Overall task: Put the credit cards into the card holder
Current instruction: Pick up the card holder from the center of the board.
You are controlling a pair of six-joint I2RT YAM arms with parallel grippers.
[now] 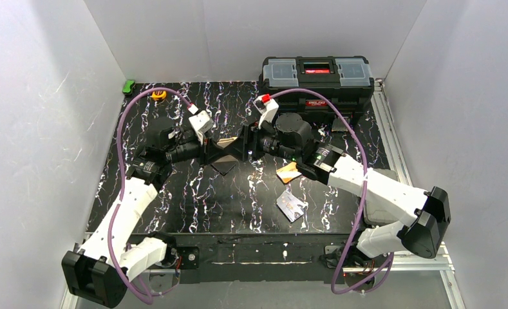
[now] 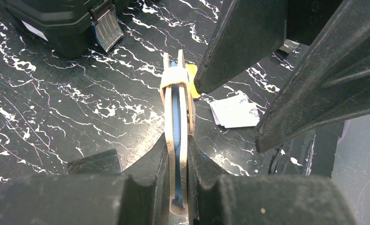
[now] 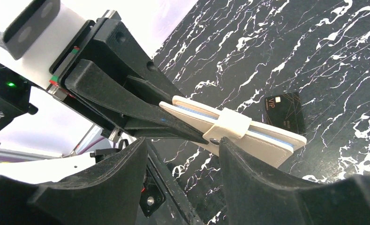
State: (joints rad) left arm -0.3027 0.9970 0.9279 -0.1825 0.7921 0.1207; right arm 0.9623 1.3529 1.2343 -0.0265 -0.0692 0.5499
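Grip: left gripper point(image 2: 177, 146) pinches card holder point(image 3: 267, 144) edge-on, blue card point(image 2: 175, 117) inside | right gripper point(image 3: 180, 140) spread, straddling its strapped end | orange card point(image 1: 288, 171), silver-white card point(image 1: 291, 206) lie on table point(image 1: 238, 206) | Risk: right jaws closing off-centre could twist holder loose, spilling blue card.

Bench point(image 1: 193, 206), near left: open passage. Centre: left gripper point(image 1: 216, 152), clamping card holder point(image 2: 176, 122), and right gripper point(image 1: 244, 147) crowded above black card point(image 3: 286, 112). Far right: toolbox point(image 1: 317, 80) walled the edge. Right front: orange card point(image 1: 288, 172) and silver card point(image 1: 291, 206) lay flat.
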